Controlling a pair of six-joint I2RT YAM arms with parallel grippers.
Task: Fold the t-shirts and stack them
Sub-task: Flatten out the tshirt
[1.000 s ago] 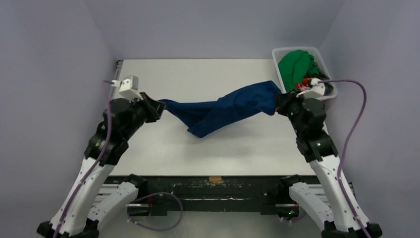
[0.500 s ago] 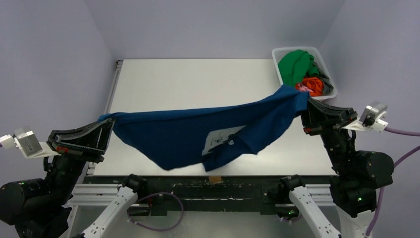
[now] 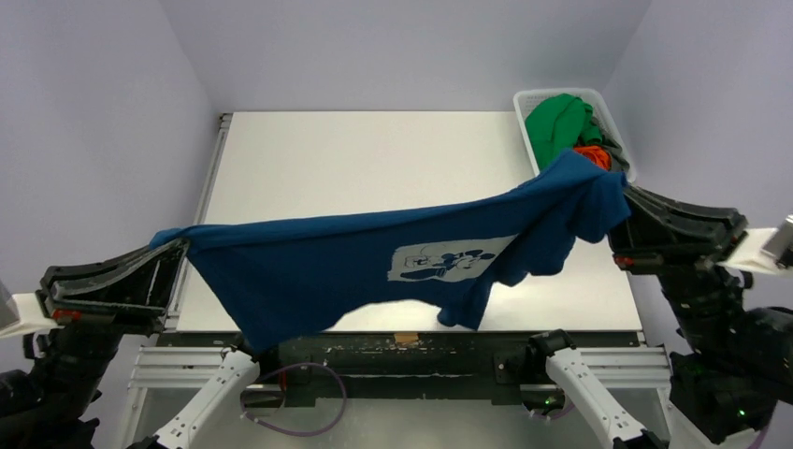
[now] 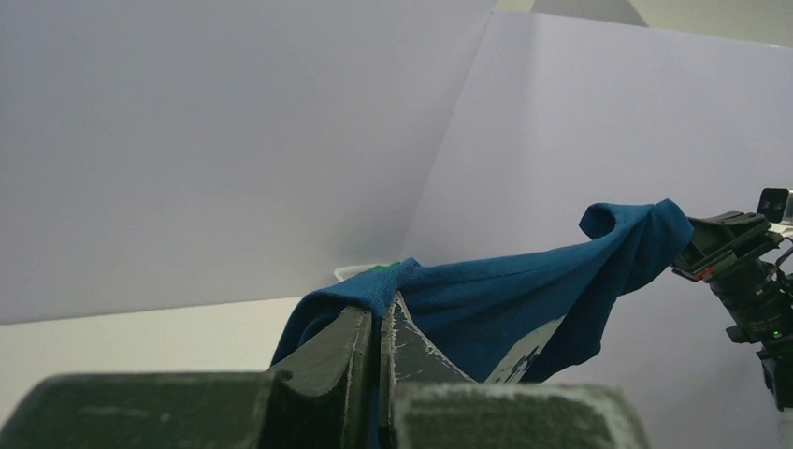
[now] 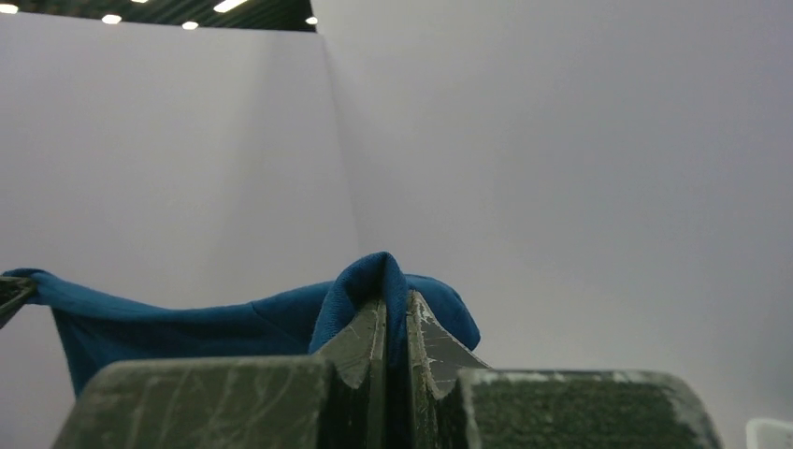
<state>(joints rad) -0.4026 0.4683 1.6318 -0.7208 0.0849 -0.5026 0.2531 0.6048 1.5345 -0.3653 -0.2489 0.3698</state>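
Note:
A navy blue t-shirt (image 3: 355,267) with a white cartoon-mouse print hangs stretched in the air between both grippers, above the table's near half. My left gripper (image 3: 178,245) is shut on its left corner, and cloth (image 4: 393,281) sits pinched between the jaws. On the right, my right gripper (image 3: 625,201) is shut on the bunched other end (image 5: 374,281). The shirt's lower hem sags toward the table's front edge. A green t-shirt (image 3: 556,122) and an orange one (image 3: 593,154) lie in the white basket.
The white slotted basket (image 3: 533,96) stands at the table's far right corner, partly hidden behind the raised shirt. The white table (image 3: 374,159) runs back to the purple walls. A black rail (image 3: 402,351) borders the near edge.
Both arms have swung up and outward, lifting the twisted navy shirt off the table and spreading it wide. The mouse print now faces the camera.

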